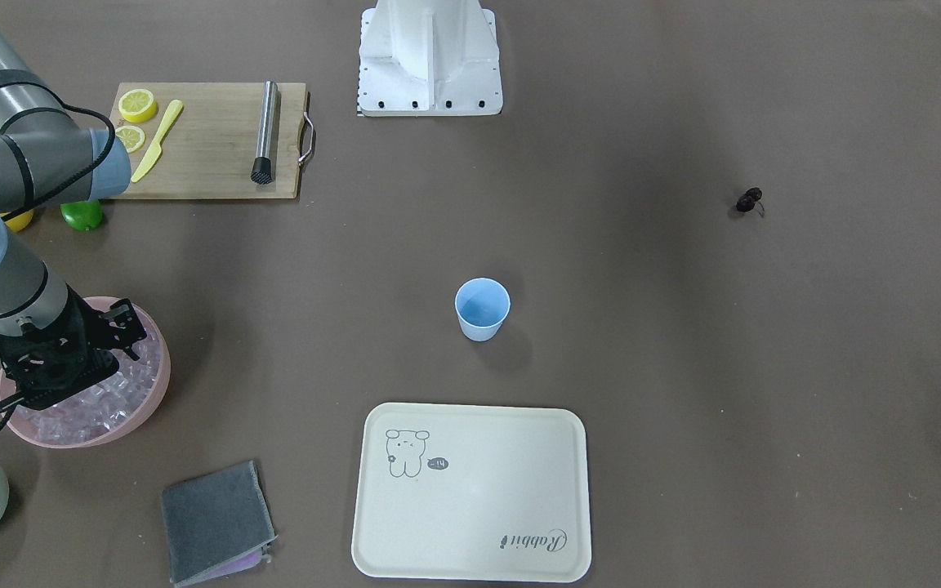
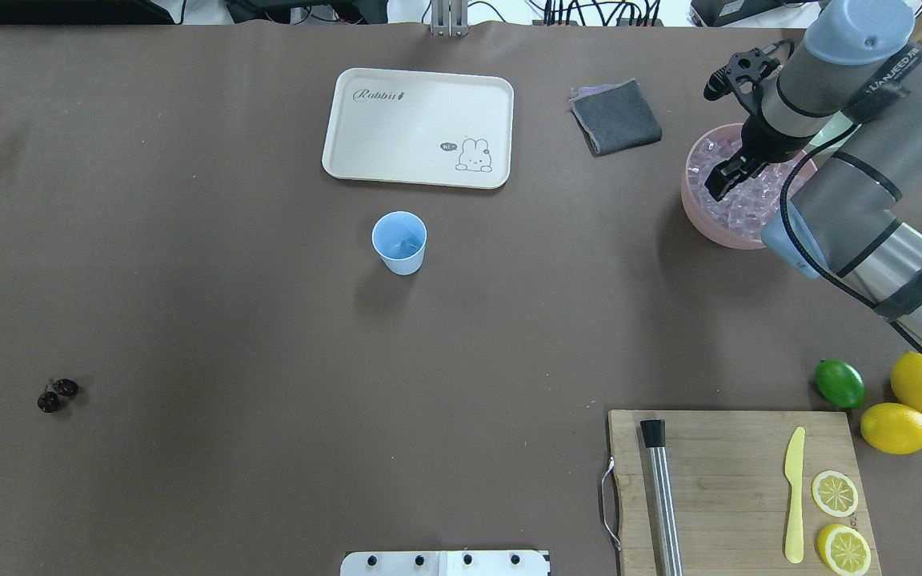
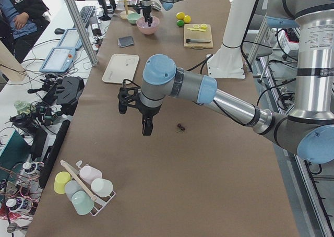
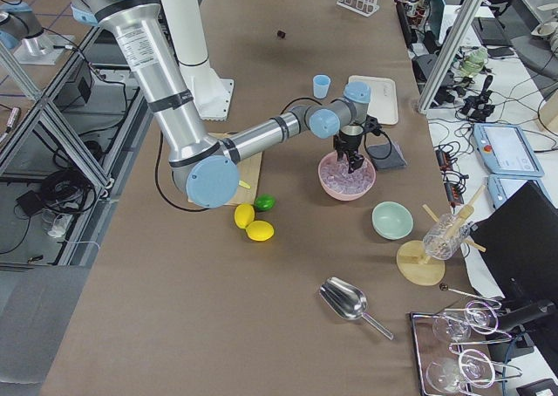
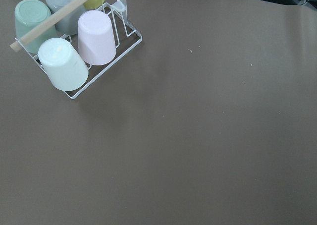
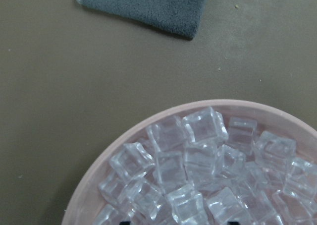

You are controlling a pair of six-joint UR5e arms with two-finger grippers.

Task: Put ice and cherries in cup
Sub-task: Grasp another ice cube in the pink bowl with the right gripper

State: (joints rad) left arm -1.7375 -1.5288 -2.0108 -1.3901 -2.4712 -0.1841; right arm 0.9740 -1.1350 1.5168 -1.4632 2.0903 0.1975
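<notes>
At the far left, the left fingers (image 3: 146, 126) hang above bare bench near the cherries (image 2: 57, 394), probably parked there for that later pick. Whether they are spread or closed cannot be told from this side view. The cherries lie alone on the bench, well apart from the cup (image 2: 399, 242), which stands upright mid-bench, mouth up to receive things; what it holds is unclear. Further right, the right fingers (image 2: 721, 182) dip into the pink bowl (image 2: 697, 220), spread wide over the ice (image 6: 198, 155) with cubes between the tips and gripping nothing, seemingly placed to pinch one cube.
</notes>
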